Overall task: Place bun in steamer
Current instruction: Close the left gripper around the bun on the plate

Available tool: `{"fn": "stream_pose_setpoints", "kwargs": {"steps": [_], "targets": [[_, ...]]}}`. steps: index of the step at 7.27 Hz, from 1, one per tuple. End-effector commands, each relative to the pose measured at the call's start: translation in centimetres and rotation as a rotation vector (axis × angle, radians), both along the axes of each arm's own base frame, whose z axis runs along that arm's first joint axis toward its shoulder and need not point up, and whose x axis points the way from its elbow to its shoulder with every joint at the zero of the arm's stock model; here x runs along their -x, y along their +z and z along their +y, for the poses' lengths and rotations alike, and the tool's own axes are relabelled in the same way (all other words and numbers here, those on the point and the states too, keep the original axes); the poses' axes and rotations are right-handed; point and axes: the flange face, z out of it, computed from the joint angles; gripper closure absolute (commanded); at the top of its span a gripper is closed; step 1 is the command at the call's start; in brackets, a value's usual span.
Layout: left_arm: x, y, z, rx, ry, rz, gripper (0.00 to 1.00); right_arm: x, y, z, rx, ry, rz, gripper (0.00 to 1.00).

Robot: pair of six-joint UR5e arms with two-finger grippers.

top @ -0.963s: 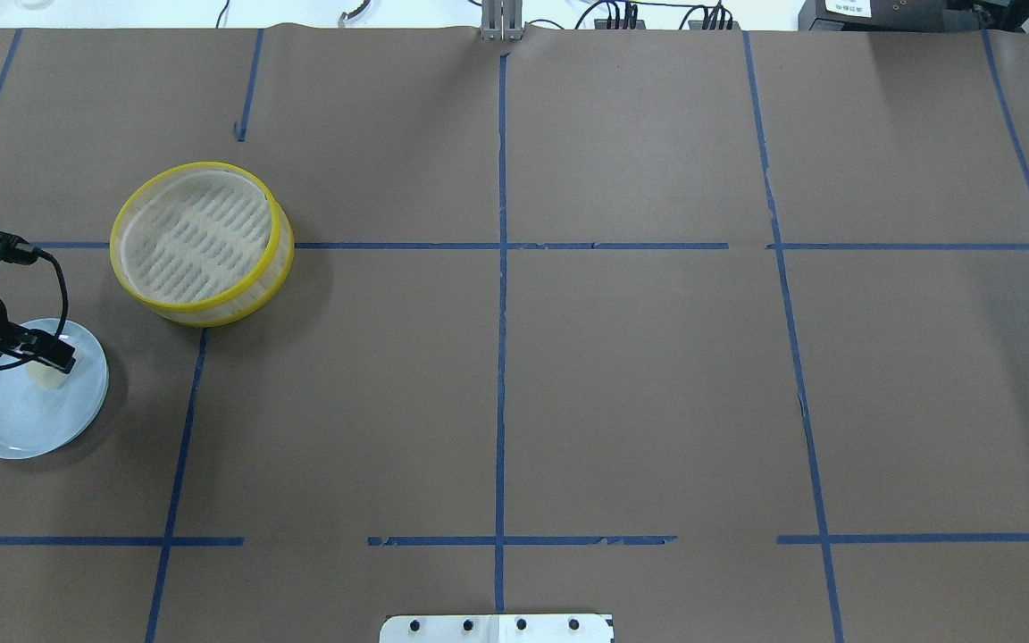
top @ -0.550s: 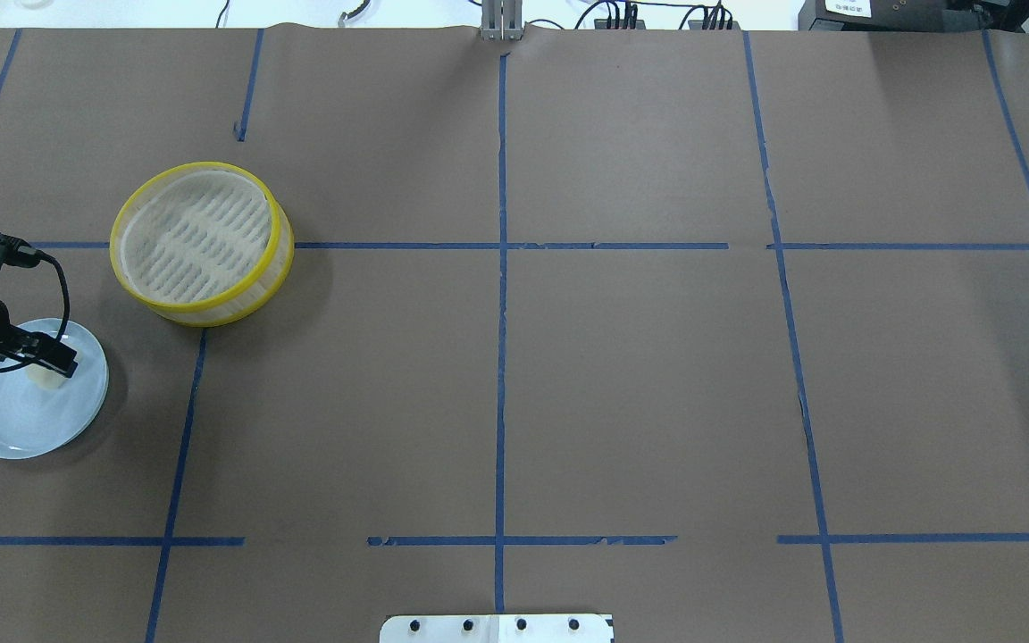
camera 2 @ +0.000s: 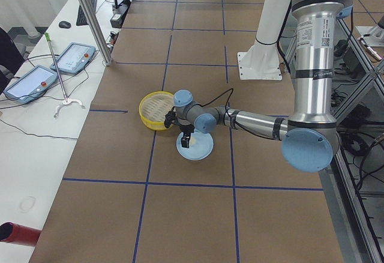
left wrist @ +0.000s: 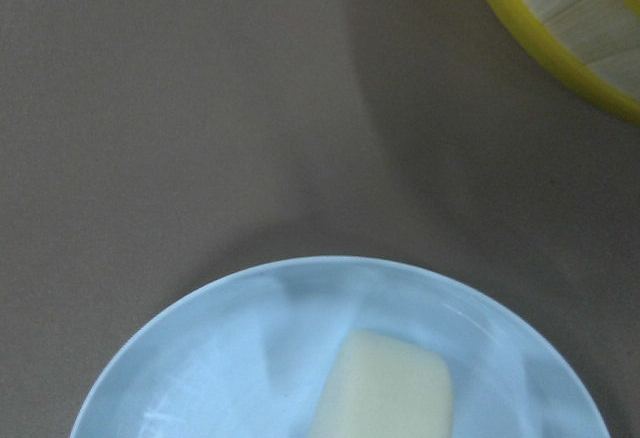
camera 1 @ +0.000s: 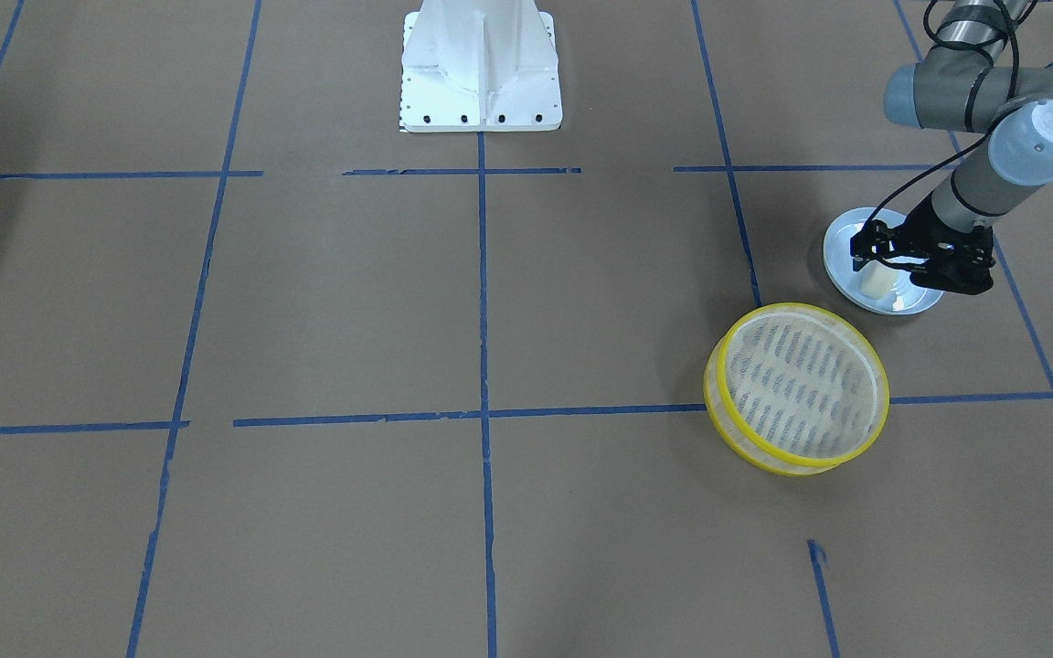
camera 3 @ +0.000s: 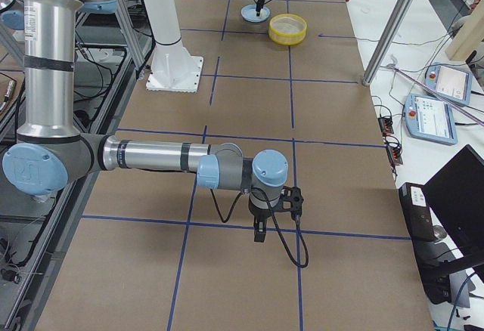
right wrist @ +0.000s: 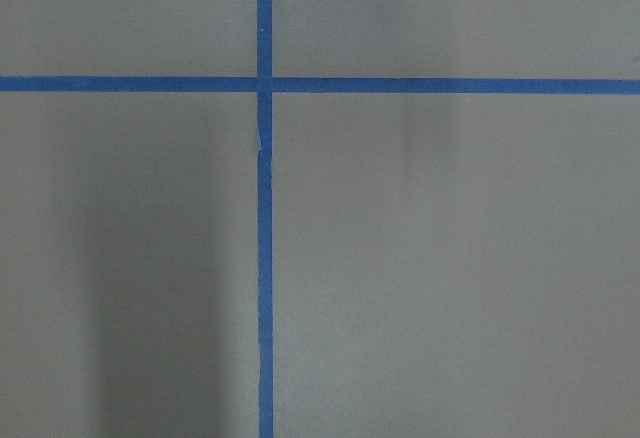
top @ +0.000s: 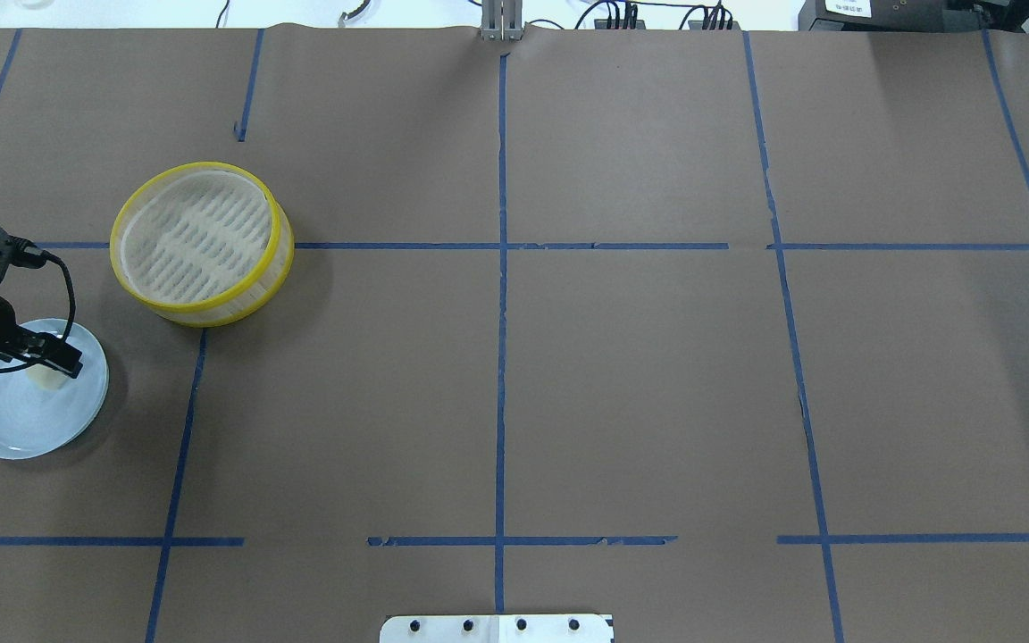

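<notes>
The cream-white bun lies on a pale blue plate at the table's left side. It also shows in the front-facing view and in the left wrist view. My left gripper hangs just over the bun, pointing down. It looks open, and the bun rests on the plate. The yellow-rimmed steamer stands empty a little beyond the plate, and its rim shows in the left wrist view. My right gripper hangs well above bare table far from them. I cannot tell whether it is open or shut.
Brown paper with blue tape lines covers the table. The white robot base stands at the table's near edge. The right wrist view shows only paper and a tape crossing.
My left gripper has shifted slightly over the plate and covers a little more of the bun. The bun, the plate and the steamer have not moved.
</notes>
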Motion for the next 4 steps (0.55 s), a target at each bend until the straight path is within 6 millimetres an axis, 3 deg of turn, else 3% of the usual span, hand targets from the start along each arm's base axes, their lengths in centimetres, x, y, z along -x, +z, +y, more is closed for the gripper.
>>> {"fn": "stream_pose_setpoints", "kwargs": {"steps": [1,3,4], "targets": [[-0.2,0.23,-0.12,-0.001,0.0,0.012,0.26,0.03,0.0,0.0,0.0,-0.001,0.0,0.0],[-0.23,0.19,-0.08,0.001,0.003,0.018,0.54,-0.04,0.0,0.01,0.0,0.001,0.0,0.0],[-0.25,0.09,-0.06,0.001,0.005,0.021,0.62,-0.04,0.0,0.01,0.0,0.001,0.0,0.0]]}}
